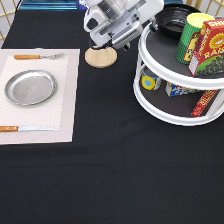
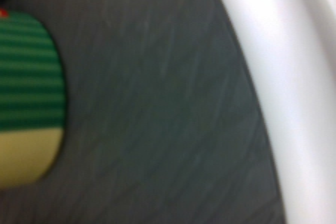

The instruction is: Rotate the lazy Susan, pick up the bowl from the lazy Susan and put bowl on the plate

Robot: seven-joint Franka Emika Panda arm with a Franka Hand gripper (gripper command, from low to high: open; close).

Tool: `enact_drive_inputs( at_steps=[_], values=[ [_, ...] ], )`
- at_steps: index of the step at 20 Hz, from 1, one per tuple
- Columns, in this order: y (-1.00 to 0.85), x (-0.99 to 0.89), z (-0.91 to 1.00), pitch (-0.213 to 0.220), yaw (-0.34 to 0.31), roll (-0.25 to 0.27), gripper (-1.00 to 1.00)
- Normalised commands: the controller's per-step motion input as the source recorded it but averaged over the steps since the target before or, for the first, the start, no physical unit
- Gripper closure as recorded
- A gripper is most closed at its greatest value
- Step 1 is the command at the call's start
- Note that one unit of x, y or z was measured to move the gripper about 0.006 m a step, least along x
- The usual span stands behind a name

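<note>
Plate [image 1: 30,87] sits bare on the pale placemat [image 1: 67,100] at the exterior view's left, knife [image 1: 25,128] below it, fork [image 1: 37,56] above; the lazy Susan [image 1: 150,97] at right carries small packets on its lower tier and a green ribbed can [image 1: 191,40] and red-green box [image 1: 210,47] on the upper. Bowl [image 1: 175,20] lies at the back of the upper tier. Gripper [image 1: 152,25] at the top of the view reaches level toward the bowl's edge; the tool is parted
</note>
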Motion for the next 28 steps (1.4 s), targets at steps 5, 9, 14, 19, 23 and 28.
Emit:
enact_drive_inputs(
  at_steps=[5, 9, 14, 19, 23, 28],
  values=[
    [0.13, -0.05, -0.21, 0.042, 0.053, -0.002, -1.0],
    [0.0, 0.18, -0.16, 0.026, 0.047, 0.0, -1.0],
    [0.0, 0.57, -0.01, 0.004, 0.018, -0.027, -1.0],
    [0.01, 0.66, 0.02, -0.025, 0.0, -0.067, -1.0],
    [0.06, 0.49, 0.0, -0.097, 0.004, -0.048, -1.0],
    [0.09, 0.61, 0.04, -0.071, 0.007, -0.04, -1.0]
  ],
)
